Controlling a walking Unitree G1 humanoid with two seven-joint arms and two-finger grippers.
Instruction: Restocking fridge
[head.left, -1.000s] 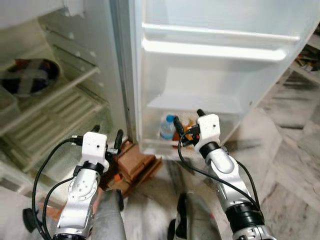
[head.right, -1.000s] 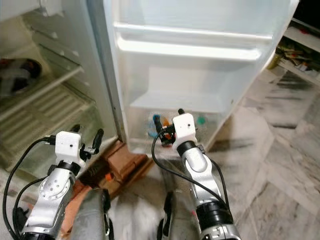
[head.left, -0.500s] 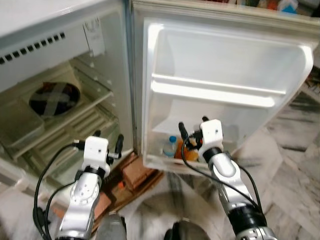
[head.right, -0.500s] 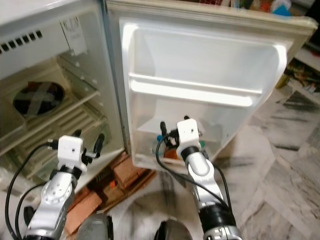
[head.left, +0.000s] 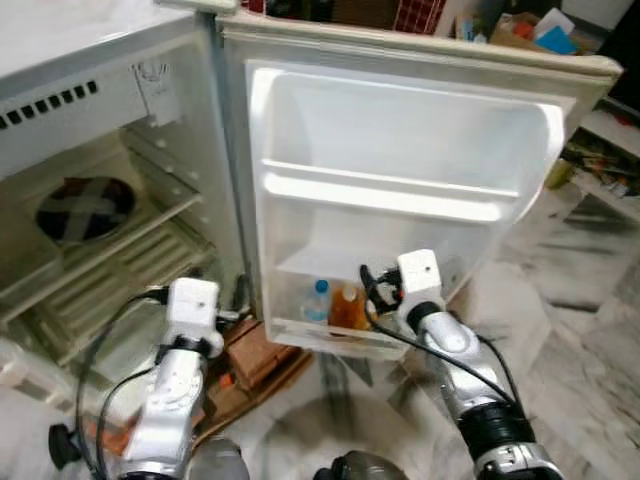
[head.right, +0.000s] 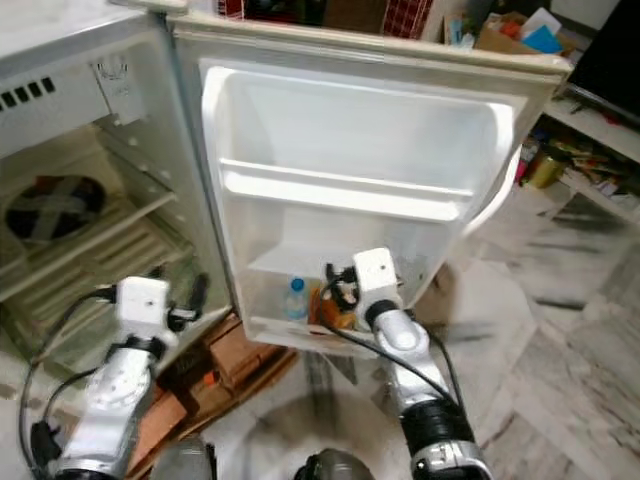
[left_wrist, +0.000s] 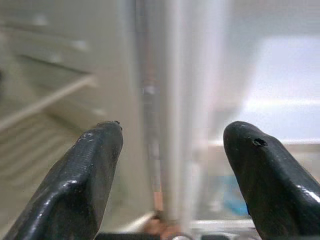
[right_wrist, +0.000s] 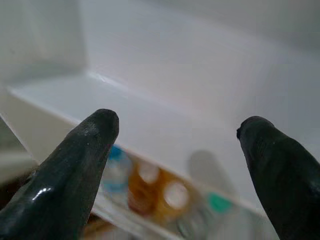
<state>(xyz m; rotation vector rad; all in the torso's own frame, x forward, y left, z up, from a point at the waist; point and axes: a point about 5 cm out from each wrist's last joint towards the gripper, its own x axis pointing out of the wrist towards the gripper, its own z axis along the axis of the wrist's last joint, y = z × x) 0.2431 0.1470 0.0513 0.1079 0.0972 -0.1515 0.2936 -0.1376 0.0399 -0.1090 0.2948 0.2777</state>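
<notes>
The fridge stands open, its white door (head.left: 400, 150) swung out in front of me. In the door's bottom bin (head.left: 330, 332) stand a clear bottle with a blue cap (head.left: 316, 300) and an orange bottle (head.left: 347, 306). My right gripper (head.left: 378, 280) hovers open and empty just above that bin. Its wrist view shows the blue-capped bottle (right_wrist: 116, 172), orange bottles (right_wrist: 142, 182) and a green cap (right_wrist: 217, 202) under a door shelf. My left gripper (head.left: 222, 292) is open and empty. It sits low by the hinge edge (left_wrist: 165, 125) between door and cabinet.
Inside the cabinet are wire shelves (head.left: 120, 255) and a dark round dish with a cross pattern (head.left: 85, 208). Brown bricks (head.left: 255, 350) lie on the floor under the door. Boxes sit in the room behind the door. A cluttered low shelf (head.left: 600, 165) is at right, with marble floor (head.left: 580, 340) around.
The camera has lifted, so the whole door and the fridge top now show. Both grippers remain open, and the right one is still by the bottom bin.
</notes>
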